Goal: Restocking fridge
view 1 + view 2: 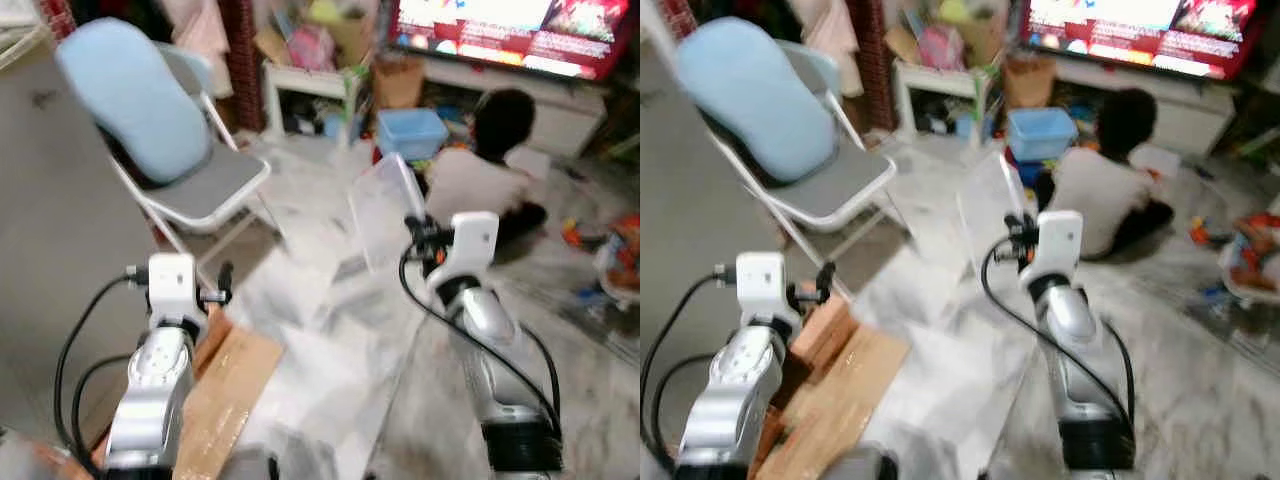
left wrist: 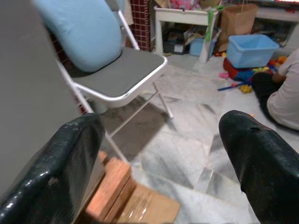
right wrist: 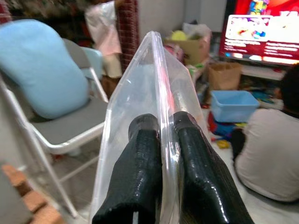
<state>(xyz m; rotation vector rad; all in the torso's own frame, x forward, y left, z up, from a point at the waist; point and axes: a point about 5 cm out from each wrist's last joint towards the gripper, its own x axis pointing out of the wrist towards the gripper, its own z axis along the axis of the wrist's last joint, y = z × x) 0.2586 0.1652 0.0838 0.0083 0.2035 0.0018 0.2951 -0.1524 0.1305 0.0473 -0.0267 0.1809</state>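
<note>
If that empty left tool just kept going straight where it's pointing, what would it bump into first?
Probably the folding chair: the open left tool looks along bare marble floor toward its legs and seat. Depth is hard to judge, so it could pass just beside them.

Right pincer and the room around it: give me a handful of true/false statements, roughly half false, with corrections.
1. The right pincer is shut on a clear plastic bag. True.
2. The left pincer is holding the cardboard box. False: its fingers stand wide apart with nothing between them.
3. A folding chair with a light blue cushion stands on the robot's left side. True.
4. The person is standing beside the chair. False: the person sits on the floor near the TV.
5. The blue plastic tub sits on the chair seat. False: it is on the floor by the person.
</note>
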